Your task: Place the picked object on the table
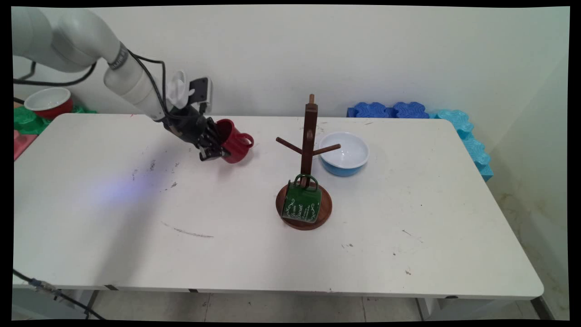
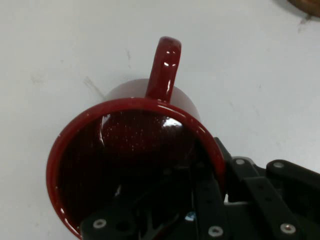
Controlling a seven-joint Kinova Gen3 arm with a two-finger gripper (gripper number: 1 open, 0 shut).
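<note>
Upper left of the frame, off the bench (image 1: 136,236): red bowl with white inside (image 1: 47,101), set on green blocks (image 1: 27,120); contents not visible from this angle.

Left of centre: hand (image 1: 217,147) clenched on the red mug (image 1: 235,144), one finger inside the mouth and the other outside against the wall, as seen in the hand view. Mug tilted, mouth turned toward the hand, handle (image 1: 247,141) pointing away to the right. Interior (image 2: 125,150) dark, glossy and empty. Cannot tell whether the mug's lower edge touches the bench or hangs just above it.

Judgement on the hold: pinch taken on one side of the rim only, so the weight hangs off to one side. Best kept firmly closed and moved slowly, without sudden wrist turns, to stop the glazed wall sliding between the pads. Handle (image 2: 165,65) clear of the fingers and free of any obstruction.

Centre: wooden mug tree (image 1: 309,136) upright on its round base (image 1: 324,213), well apart from the held mug. Two upper pegs bare. Green mug (image 1: 301,204) low on the tree with its handle uppermost, body against the base; hung on a low peg or merely leaning, cannot tell. Inside not visible.

Just right of the tree, behind it: blue bowl (image 1: 343,154), white inside, empty, upright on the bench.

Far right, along the back edge and down the side: blue foam blocks (image 1: 390,110) and paler turquoise ones (image 1: 467,136), beside the bench, not on it.
</note>
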